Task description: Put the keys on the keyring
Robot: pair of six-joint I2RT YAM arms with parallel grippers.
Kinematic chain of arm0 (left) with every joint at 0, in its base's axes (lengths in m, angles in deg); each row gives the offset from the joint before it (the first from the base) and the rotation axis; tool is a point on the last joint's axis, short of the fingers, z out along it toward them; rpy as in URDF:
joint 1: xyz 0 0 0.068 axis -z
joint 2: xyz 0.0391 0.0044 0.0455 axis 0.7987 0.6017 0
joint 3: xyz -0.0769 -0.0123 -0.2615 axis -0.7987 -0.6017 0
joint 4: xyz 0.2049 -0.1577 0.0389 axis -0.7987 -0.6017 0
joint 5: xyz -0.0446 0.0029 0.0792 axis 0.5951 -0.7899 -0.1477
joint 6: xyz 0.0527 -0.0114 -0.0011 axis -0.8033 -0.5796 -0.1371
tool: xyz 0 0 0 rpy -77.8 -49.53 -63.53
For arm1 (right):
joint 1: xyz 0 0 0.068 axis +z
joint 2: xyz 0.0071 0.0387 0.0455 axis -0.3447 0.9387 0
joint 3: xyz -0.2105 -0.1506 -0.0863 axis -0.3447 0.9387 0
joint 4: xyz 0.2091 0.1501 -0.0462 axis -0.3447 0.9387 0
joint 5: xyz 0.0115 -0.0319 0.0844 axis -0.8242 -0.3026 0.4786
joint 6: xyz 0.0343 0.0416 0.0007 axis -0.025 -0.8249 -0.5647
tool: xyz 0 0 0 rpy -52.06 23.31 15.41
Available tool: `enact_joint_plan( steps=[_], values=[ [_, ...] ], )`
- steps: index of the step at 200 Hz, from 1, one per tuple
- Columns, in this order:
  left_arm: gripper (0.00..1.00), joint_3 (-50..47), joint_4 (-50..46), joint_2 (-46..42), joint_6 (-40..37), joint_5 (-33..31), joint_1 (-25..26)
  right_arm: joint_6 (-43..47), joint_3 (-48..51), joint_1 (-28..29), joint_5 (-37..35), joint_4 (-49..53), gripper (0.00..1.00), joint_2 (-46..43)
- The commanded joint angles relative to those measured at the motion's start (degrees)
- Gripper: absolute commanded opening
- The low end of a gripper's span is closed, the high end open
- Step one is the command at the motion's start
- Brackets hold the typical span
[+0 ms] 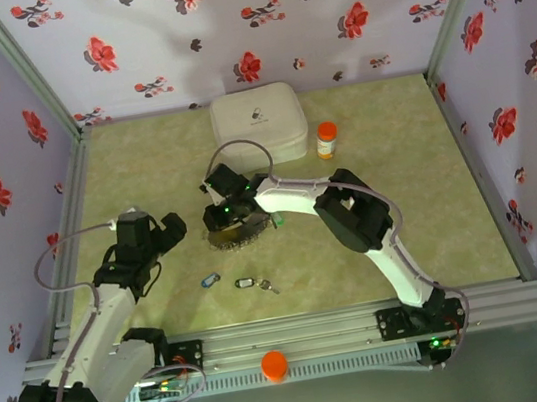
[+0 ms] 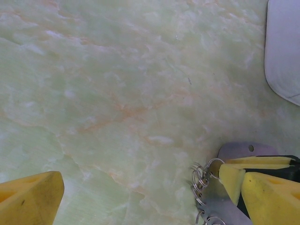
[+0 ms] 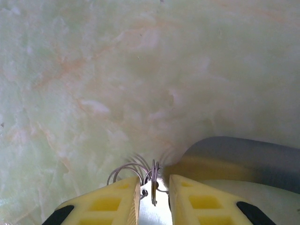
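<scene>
Since the keyring [image 1: 235, 236] is a stiff, flat metal plate with small wire rings along its edge, the step in hand, as I judge it, is for the right gripper [image 3: 154, 182] to pinch it firmly enough that one side can be raised off the counter [image 1: 430, 197] and offered to a key. To do this well, the pinch should land on the plate itself, square to the pads, rather than on the small wire loops along its edge. Otherwise the loops may roll or spring out sideways. A slow, low lift would show at once whether the hold is sound.

The right jaws stand only narrowly apart, straddling several wire loops and an edge of the plate. Whether the pads already bite on the plate I cannot tell. The left gripper [image 1: 165, 231] has its jaws spread wide and holds nothing. It hangs well above the counter just left of the keyring, well placed to fetch a key.

The keyring lies mid-counter, in front of the white square case [image 1: 259, 122], with an orange-capped pill bottle [image 1: 326, 139] just right of that case. A blue-tagged key [image 1: 210, 280] and a black-headed key [image 1: 245, 283] lie loose on the counter nearer the arm bases, apart from the ring. Neither of them is threaded on it.
</scene>
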Motion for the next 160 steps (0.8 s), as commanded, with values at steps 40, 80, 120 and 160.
enact_joint_plan(
  steps=[40,80,120,160],
  values=[
    [0.94,0.4,0.1,-1.1,-0.2,-0.2,0.4,0.6,-2.7,0.7,-0.3,2.3,0.17,2.1],
    [0.91,0.3,0.0,-1.9,0.1,-1.0,0.5,0.4,-3.2,0.7,-0.3,2.4,0.07,2.4],
    [0.89,-0.4,0.0,-4.4,-0.5,-2.5,0.5,1.5,-1.6,0.7,-1.4,2.0,0.0,-1.3],
    [0.86,1.3,3.0,-8.9,-11.2,-2.2,0.9,9.2,2.5,0.2,-5.6,3.8,0.0,-12.6]
  ],
)
